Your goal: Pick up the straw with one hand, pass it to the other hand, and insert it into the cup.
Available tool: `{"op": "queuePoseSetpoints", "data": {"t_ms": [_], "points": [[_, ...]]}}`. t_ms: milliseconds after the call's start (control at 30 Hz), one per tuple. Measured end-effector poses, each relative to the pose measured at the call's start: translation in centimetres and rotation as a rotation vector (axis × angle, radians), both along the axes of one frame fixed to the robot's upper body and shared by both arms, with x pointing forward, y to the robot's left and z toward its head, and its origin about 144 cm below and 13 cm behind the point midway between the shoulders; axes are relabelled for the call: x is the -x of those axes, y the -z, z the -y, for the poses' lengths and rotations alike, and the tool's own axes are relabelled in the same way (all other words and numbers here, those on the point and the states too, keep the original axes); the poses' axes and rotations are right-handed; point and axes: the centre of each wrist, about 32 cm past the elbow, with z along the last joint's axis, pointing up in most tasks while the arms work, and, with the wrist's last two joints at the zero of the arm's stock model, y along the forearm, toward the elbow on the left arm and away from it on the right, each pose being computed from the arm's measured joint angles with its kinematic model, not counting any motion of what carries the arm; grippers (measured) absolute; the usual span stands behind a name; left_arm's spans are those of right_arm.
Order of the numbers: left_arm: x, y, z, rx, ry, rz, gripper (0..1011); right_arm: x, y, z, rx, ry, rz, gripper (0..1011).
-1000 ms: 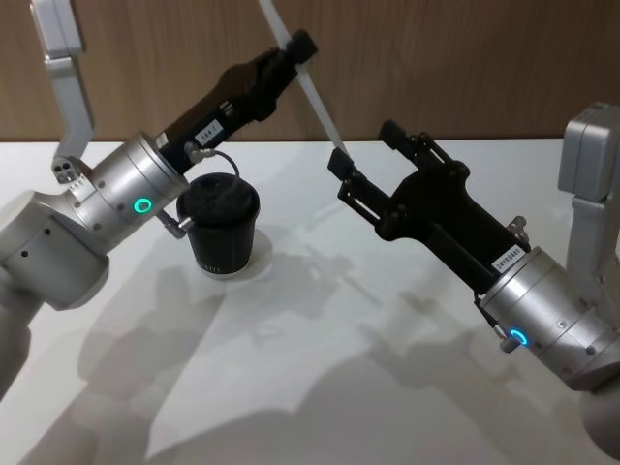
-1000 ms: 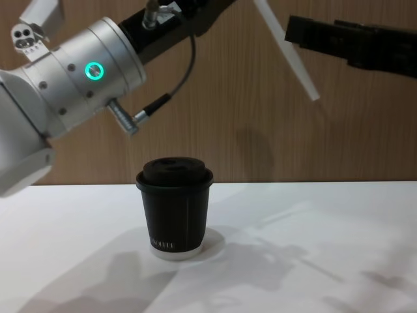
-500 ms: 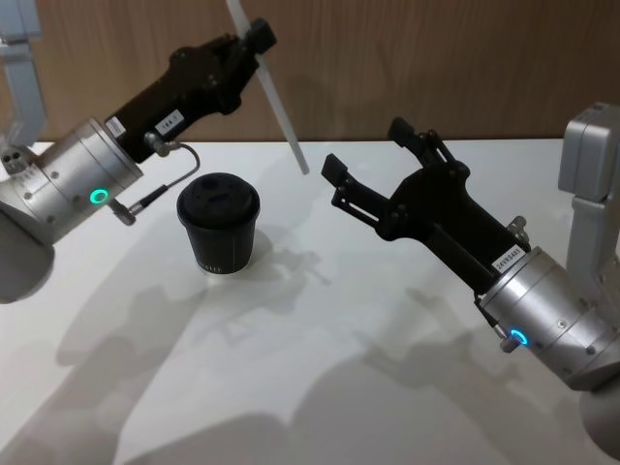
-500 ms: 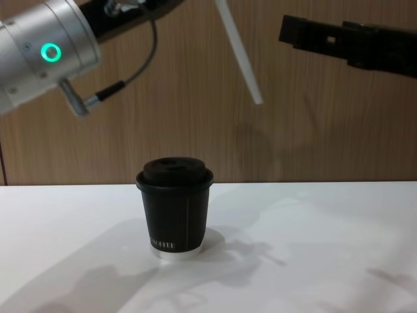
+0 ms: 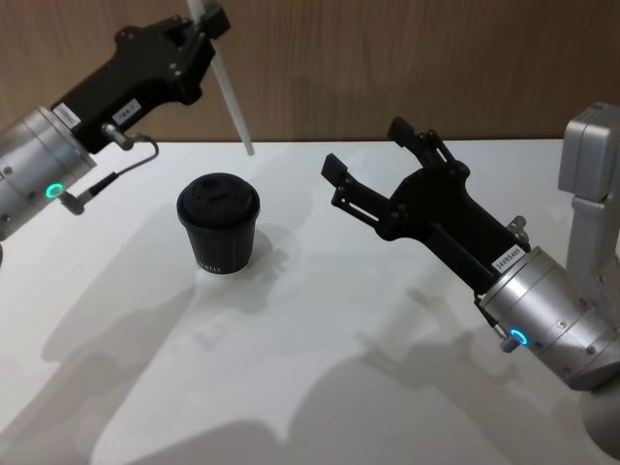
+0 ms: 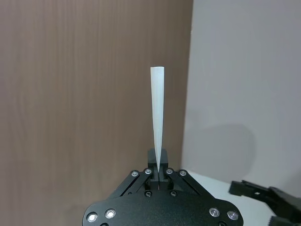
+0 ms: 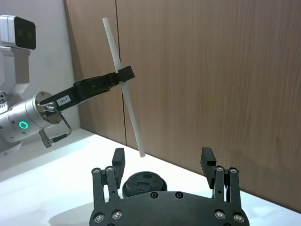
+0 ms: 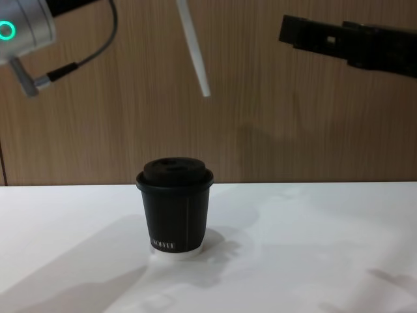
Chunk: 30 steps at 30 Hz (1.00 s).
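- The straw (image 5: 226, 87) hangs tilted in the air above the cup (image 5: 218, 225), with its lower tip a little to the cup's right.
- The left gripper (image 5: 209, 19) is clamped on the straw's upper part, up and to the left of the cup.
- The right gripper (image 5: 368, 150) sits off to the cup's right, jaws spread wide and holding nothing.
- The straw is probably featherlight, smooth and easy to crush. It could pivot in the pinch, so a gentle grip nearer the lower end would likely aim better.
- The cup looks light too, so a sideways poke might tip it.
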Motion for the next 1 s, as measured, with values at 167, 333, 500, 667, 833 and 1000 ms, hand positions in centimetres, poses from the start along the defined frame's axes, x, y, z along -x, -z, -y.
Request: {"op": "queuePoseSetpoints", "data": {"t_ms": [167, 333, 500, 667, 833, 1000], "points": [[0.7, -0.5, -0.5, -0.049, -0.078, 0.041, 1, 0.0, 0.0, 0.0, 0.000, 0.000, 0.000, 1001], [0.9, -0.7, -0.8, -0.074, -0.126, 0.062, 1, 0.0, 0.0, 0.0, 0.000, 0.000, 0.000, 1001], [0.9, -0.5, -1.0, -0.088, -0.157, 0.068, 2, 0.0, 0.0, 0.0, 0.000, 0.000, 0.000, 1001], [0.6, -0.1, -1.1, -0.104, -0.189, 0.060, 2, 0.0, 0.0, 0.0, 0.000, 0.000, 0.000, 1001], [0.2, 0.4, -1.0, -0.116, -0.212, 0.043, 1, 0.0, 0.0, 0.0, 0.000, 0.000, 0.000, 1001], [-0.2, 0.9, -0.8, -0.127, -0.226, 0.025, 2, 0.0, 0.0, 0.0, 0.000, 0.000, 0.000, 1001]]}}
